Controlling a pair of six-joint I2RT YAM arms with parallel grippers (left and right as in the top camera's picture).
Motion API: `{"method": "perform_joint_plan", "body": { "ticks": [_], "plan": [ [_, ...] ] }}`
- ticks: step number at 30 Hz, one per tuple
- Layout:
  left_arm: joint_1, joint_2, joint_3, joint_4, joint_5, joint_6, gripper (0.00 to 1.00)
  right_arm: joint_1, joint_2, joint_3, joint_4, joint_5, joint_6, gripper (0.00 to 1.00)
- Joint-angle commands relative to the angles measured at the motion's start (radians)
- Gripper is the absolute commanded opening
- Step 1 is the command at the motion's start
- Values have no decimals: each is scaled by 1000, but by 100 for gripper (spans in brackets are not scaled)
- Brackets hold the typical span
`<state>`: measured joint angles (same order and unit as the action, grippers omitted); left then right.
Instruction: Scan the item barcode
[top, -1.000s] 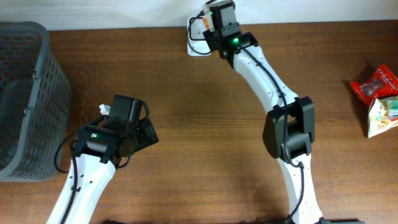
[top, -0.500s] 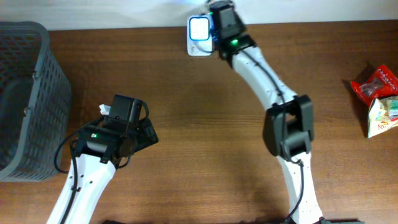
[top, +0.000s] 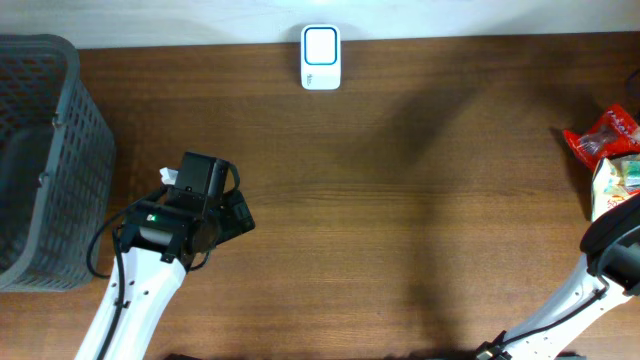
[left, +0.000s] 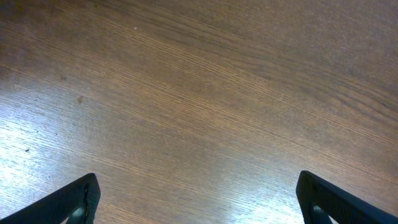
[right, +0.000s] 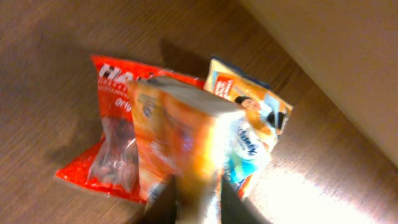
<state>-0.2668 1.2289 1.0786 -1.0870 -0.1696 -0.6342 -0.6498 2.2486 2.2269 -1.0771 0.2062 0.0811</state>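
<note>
Overhead: white scanner (top: 321, 58) is seen at the table's (top: 400, 200) far edge. Grey basket (top: 40, 150) is far left of the scanner, left arm (top: 185, 215) down-left of it, snack pile (top: 603, 145) far right of it, right arm (top: 612, 250) beside the pile. Left wrist: left gripper (left: 198, 180) is spread wide over bare wood. Right wrist: orange packet (right: 180, 143) is seen blurred, over red pack (right: 102, 155) and blue-orange pack (right: 252, 118). Right gripper (right: 196, 208) is smeared at the packet's lower edge; whether it grips or has released cannot be told.

The white tubular left arm (top: 135, 295) has a black wrist housing (top: 195, 195), a small green light (top: 152, 216) and looped black cables (top: 92, 256). The left gripper (left: 196, 186) has black fingers (left: 74, 202). The white right arm (top: 565, 305) has a black joint (top: 615, 245).
</note>
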Motion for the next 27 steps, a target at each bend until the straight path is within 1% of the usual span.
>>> {"method": "perform_joint_plan", "body": {
  "ticks": [1,2,4,5,7,8,9,10,11,14,16,18,19,20,21,23,27],
  "plan": [
    [1,-3,5,1,-11,-13,99,9,5,-4,-9,-23,6,90],
    [1,-3,5,1,-11,-13,99,9,5,-4,-16,-23,7,99],
    [1,-3,5,1,-11,-13,99,10,3,-3,-74,-30,35,98],
    [1,-3,5,1,-11,-13,99,10,-6,-3,-148,-80,45,99],
    [1,-3,5,1,-11,-13,99,10,-56,-3,-245,-96,93,99],
    [1,-3,5,1,-11,-13,99,15,-100,-3,-287,-150,137,98],
    [1,-3,5,1,-11,-13,99,29,-159,-3,-328,-235,138,99],
    [1,-3,5,1,-11,-13,99,63,-246,-3,-372,-275,134,99],
    [1,-3,5,1,-11,-13,99,88,-299,-3,-389,-275,126,99],
    [1,-3,5,1,-11,-13,99,230,-574,-61,-383,-274,64,99],
    [1,-3,5,1,-11,-13,99,402,-792,-238,-335,-274,11,99],
    [1,-3,5,1,-11,-13,99,582,-983,-497,-254,-275,2,99],
    [1,-3,5,1,-11,-13,99,660,-1059,-616,-256,-284,5,99],
    [1,-3,5,1,-11,-13,99,705,-1097,-695,-274,-290,5,99],
    [1,-3,5,1,-11,-13,99,723,-1109,-735,-288,-289,5,99],
    [1,-3,5,1,-11,-13,99,731,-1089,-806,-457,-369,5,99],
    [1,-3,5,1,-11,-13,99,731,-1008,-828,-483,-372,5,99]
  ]
}}
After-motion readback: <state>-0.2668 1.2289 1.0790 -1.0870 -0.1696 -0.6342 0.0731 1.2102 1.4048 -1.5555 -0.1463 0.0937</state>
